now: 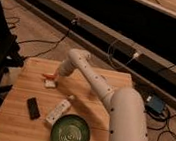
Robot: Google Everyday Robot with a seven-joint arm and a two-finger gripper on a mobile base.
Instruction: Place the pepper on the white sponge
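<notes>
The white sponge [50, 84] is a small white block on the left part of the wooden table [104, 83]. The pepper [48, 75] shows as a small red-orange sliver just above the sponge, at the tip of my gripper [55, 74]. The gripper sits at the end of the white arm [92, 81], which reaches in from the lower right, and hovers right over the sponge's far edge. I cannot tell whether the pepper touches the sponge.
A black rectangular device [33, 107] lies at the front left. A white labelled bottle [58, 111] lies on its side next to it. A green bowl [71, 133] stands at the front edge. Cables and a long rail run across the floor behind the table.
</notes>
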